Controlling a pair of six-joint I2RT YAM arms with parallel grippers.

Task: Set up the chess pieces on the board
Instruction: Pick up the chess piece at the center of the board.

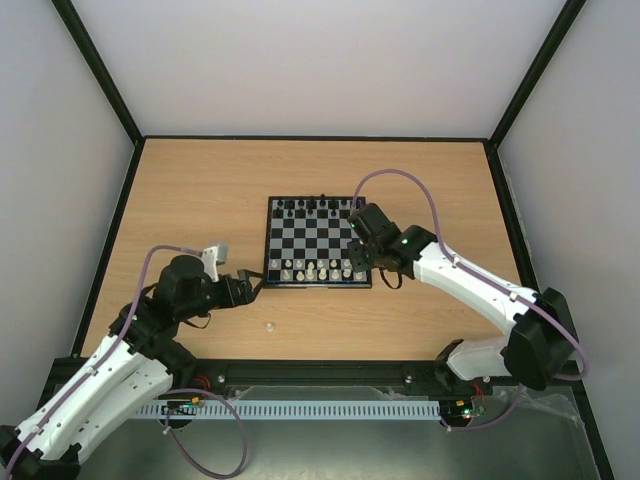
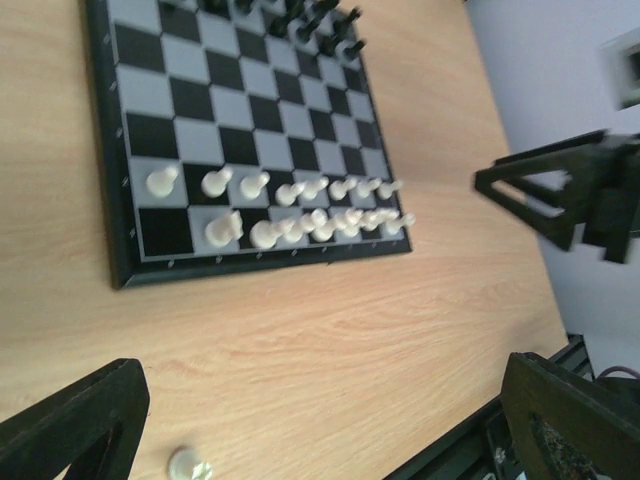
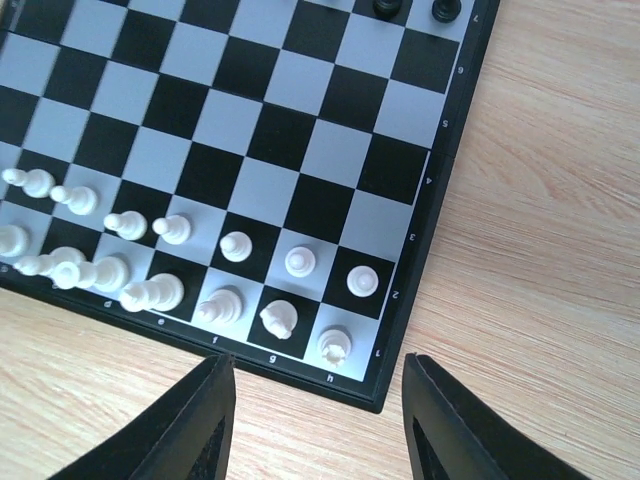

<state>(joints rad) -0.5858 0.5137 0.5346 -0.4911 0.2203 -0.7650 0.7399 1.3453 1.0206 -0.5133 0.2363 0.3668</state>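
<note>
The board (image 1: 318, 236) lies mid-table, with white chess pieces (image 1: 316, 270) lined up along its two near rows. In the right wrist view a rook (image 3: 335, 345) stands on the near right corner square of the board (image 3: 300, 110), beside a knight (image 3: 279, 319). My right gripper (image 3: 318, 375) hovers over that corner (image 1: 357, 258), open, with nothing between its fingers. One loose white piece (image 1: 269, 326) lies on the table in front of the board. It also shows near the left finger (image 2: 188, 465). My left gripper (image 2: 320, 400) (image 1: 250, 288) is wide open and empty, just left of the board.
Black chessmen (image 1: 315, 205) fill the board's far row. Black frame rails border the wooden table (image 1: 200, 200) on the left, right and back. A perforated rail (image 1: 330, 410) runs along the near edge between the arm bases.
</note>
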